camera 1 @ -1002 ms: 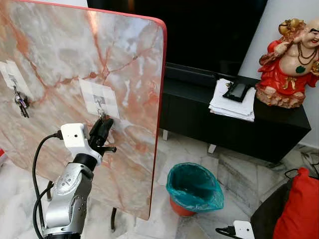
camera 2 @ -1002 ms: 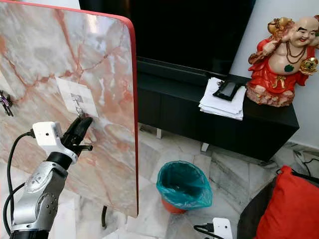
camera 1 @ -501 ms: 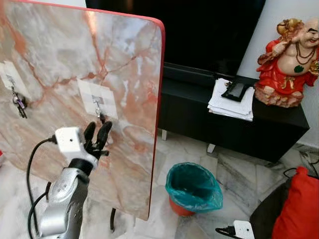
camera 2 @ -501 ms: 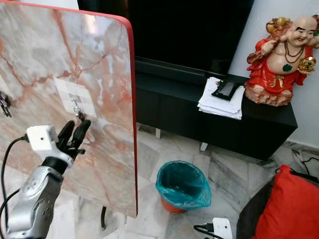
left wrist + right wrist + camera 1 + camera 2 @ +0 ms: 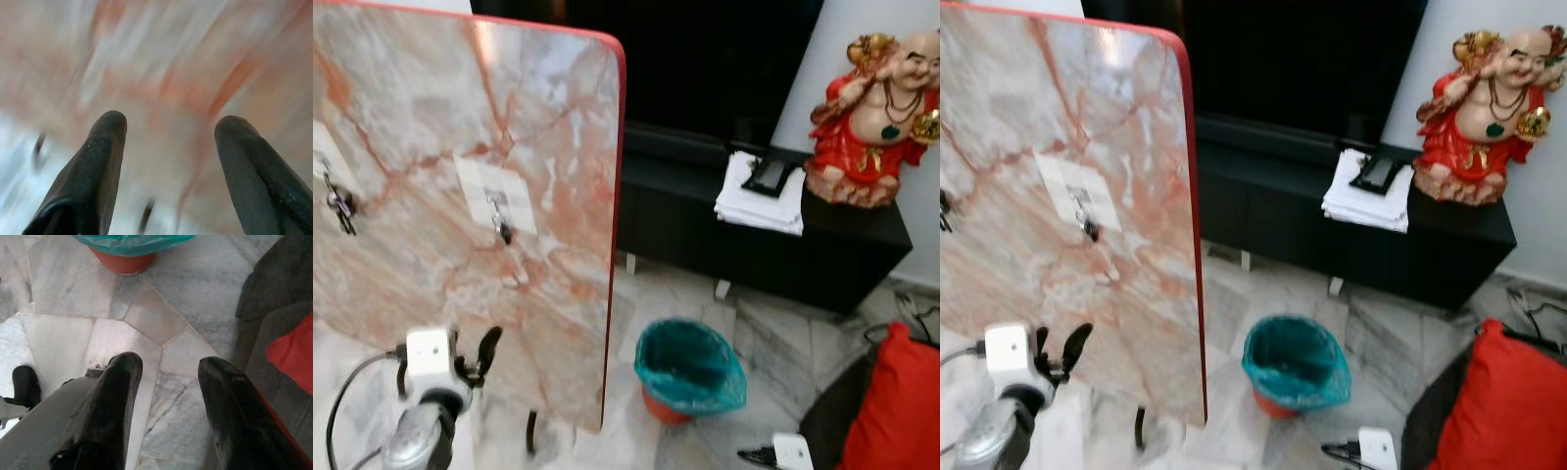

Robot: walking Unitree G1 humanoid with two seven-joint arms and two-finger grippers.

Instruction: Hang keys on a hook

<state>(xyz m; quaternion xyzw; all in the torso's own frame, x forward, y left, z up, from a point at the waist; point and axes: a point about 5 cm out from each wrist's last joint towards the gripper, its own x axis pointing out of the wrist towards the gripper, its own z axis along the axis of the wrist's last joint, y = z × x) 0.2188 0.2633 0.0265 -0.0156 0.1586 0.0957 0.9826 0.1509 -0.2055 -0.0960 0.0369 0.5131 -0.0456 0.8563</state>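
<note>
Marble board [image 5: 460, 147], two hooks, two keys.

red figurine [image 5: 871, 116] on black cabinet [image 5: 724, 230] | paper stack [image 5: 759, 201] beside it | teal-lined bin [image 5: 688, 370] on floor

We see a board [image 5: 431, 147] w/ pink-orange marble veins on white, red edge. White pads [image 5: 494, 196] on it. Teal bag in orange bin [image 5: 688, 367]. Red-gold statue [image 5: 867, 117] on black cabinet [image 5: 773, 250]; white papers [image 5: 759, 201]. Red cushion [image 5: 891, 401]. Grey-white marble floor [image 5: 171, 328]. Black fingers [image 5: 93, 166].
</note>
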